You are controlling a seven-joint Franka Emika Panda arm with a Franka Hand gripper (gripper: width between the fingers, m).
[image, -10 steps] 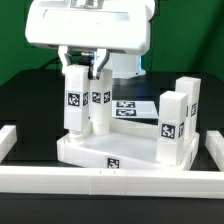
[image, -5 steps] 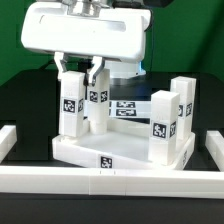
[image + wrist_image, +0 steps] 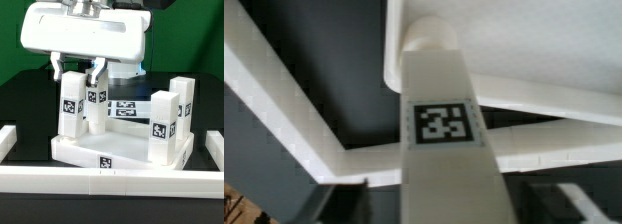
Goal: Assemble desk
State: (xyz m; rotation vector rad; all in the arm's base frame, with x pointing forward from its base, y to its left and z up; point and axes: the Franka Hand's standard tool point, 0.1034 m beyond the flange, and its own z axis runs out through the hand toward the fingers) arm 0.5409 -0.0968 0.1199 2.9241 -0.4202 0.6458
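The white tabletop (image 3: 125, 152) lies near the front rail with all four white tagged legs standing on it. Two legs stand at the exterior view's right (image 3: 160, 122) (image 3: 182, 105). One leg (image 3: 96, 108) stands behind the left front leg (image 3: 71, 102). My gripper (image 3: 78, 68) hangs over that left front leg, with a finger on each side of its top and a visible gap, so it is open. In the wrist view the same leg (image 3: 445, 120) runs between my dark fingers (image 3: 342, 202) down to the tabletop's corner (image 3: 526, 50).
White border rails run along the front (image 3: 110, 182), the exterior view's left (image 3: 8, 142) and its right (image 3: 214, 146). The marker board (image 3: 126, 107) lies flat behind the desk. The arm's white body (image 3: 85, 30) hangs above the left legs.
The tabletop with its legs turned and shifted slightly to the exterior view's left. The fingers now stand wider apart around the left front leg than before.
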